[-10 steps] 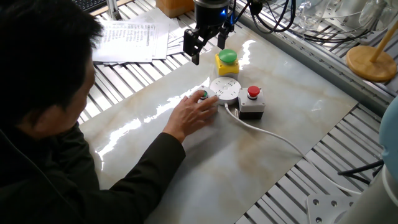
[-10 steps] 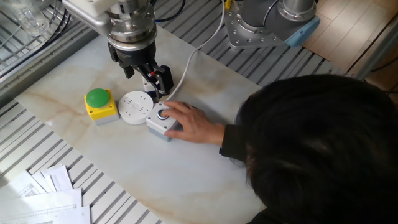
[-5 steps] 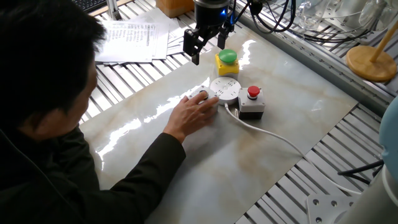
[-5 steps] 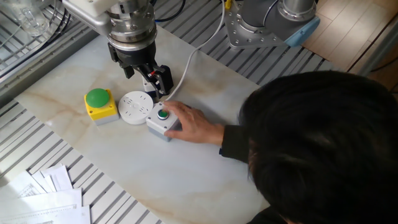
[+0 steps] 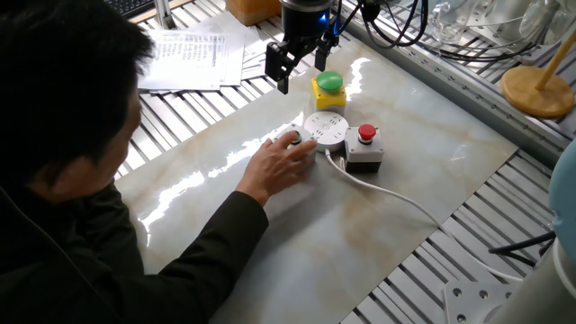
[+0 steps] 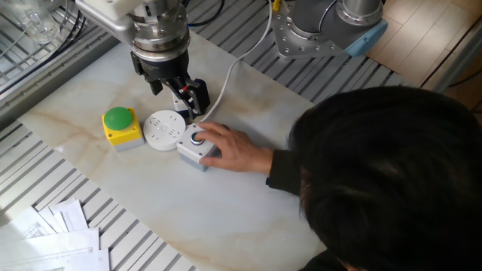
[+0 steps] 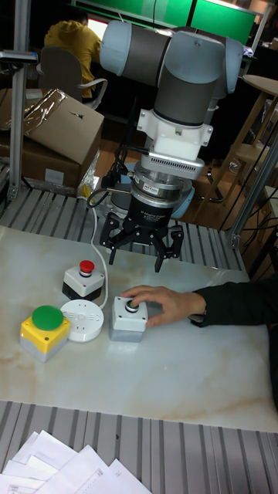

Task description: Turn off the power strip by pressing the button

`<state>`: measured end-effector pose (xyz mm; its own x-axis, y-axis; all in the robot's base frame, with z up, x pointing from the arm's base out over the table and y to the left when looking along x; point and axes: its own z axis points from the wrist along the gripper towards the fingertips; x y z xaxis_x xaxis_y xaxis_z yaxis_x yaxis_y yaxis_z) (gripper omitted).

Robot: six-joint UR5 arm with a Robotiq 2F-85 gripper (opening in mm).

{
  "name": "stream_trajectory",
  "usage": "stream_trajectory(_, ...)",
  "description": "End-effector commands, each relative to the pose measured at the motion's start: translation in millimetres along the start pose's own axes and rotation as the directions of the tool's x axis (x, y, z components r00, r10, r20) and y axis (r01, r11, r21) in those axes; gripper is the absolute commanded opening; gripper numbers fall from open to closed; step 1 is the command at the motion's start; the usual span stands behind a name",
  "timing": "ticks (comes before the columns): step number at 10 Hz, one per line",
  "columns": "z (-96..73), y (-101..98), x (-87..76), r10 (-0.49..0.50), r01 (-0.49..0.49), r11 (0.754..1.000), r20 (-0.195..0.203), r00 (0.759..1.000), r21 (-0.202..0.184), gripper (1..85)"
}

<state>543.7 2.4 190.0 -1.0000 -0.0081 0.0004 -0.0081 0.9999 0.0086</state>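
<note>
Power strip: 1 | grey boxes: 2, red-button box and person-touched box | yellow box: 1 | hand: released, empty

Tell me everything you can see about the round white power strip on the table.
The power strip is a flat round white disc, plastic-looking, lying on the table with socket holes facing up. A thick white cable leaves its side. A yellow box and two grey boxes crowd its edge. The open gripper hangs higher up, not touching it.
</note>
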Motion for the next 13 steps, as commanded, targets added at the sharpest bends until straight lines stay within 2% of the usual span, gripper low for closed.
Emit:
stream_trajectory(1, 0.6, 1.7, 2.3, -0.088, 0.088, 0.996, -0.009, 0.996, 0.007, 1.0)
stream_trajectory(5, -0.1, -3.4, 4.3, -0.099, 0.100, 0.994, -0.020, 0.995, 0.033, 1.0)
stream_trajectory(7, -0.8, -12.0, 5.6, -0.128, 0.130, 0.989, -0.030, 0.991, 0.064, 1.0)
stream_trajectory(9, -0.9, -26.6, 3.9, -0.186, 0.189, 0.975, -0.039, 0.982, 0.114, 1.0)
stream_trajectory(10, 1.4, -31.7, 4.9, -0.210, 0.215, 0.969, -0.047, 0.976, 0.124, 1.0)
stream_trajectory(11, 3.9, -33.2, 7.1, -0.229, 0.234, 0.965, -0.056, 0.972, 0.116, 1.0)
stream_trajectory(12, 8.9, -35.1, 5.2, -0.252, 0.255, 0.960, -0.044, 0.967, 0.112, 1.0)
stream_trajectory(13, 15.4, -34.8, -1.2, -0.268, 0.267, 0.958, -0.008, 0.963, 0.108, 1.0)
